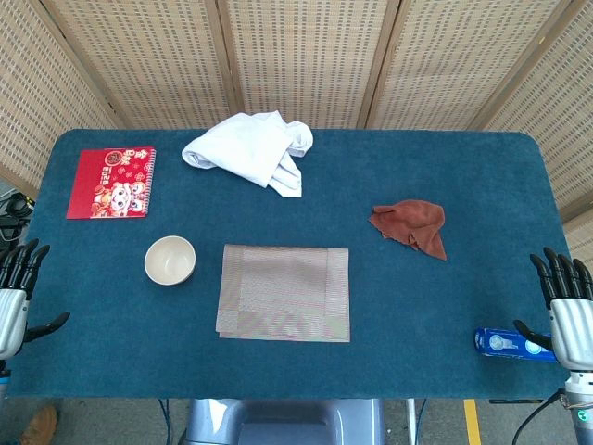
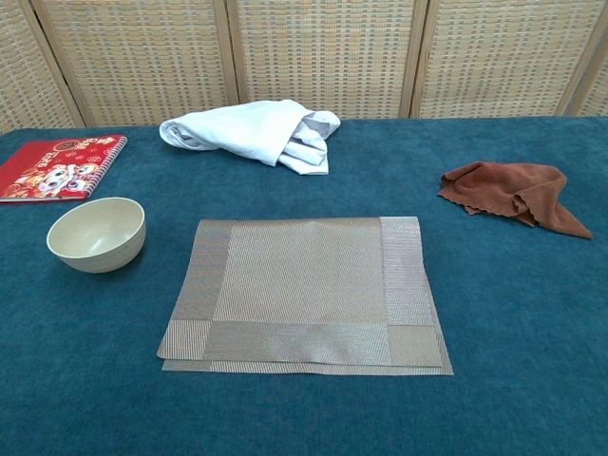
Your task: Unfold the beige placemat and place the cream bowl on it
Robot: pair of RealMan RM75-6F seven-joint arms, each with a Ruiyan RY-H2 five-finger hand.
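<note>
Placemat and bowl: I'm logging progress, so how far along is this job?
Nothing looks done yet. The beige placemat lies folded in half, its lower layer peeking out along the near edge. The cream bowl stands on the blue table to the mat's left, apart from it. Nothing is in hand: the left hand and right hand hover open at the table's sides. Unfolding and placing the bowl both remain.

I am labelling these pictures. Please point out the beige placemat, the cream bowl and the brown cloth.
beige placemat (image 2: pixel 299 285), chest view, middle of its folded top layer.
cream bowl (image 2: pixel 96 236), chest view, its outer wall.
brown cloth (image 1: pixel 410 222), head view, centre of the crumpled fabric.
</note>
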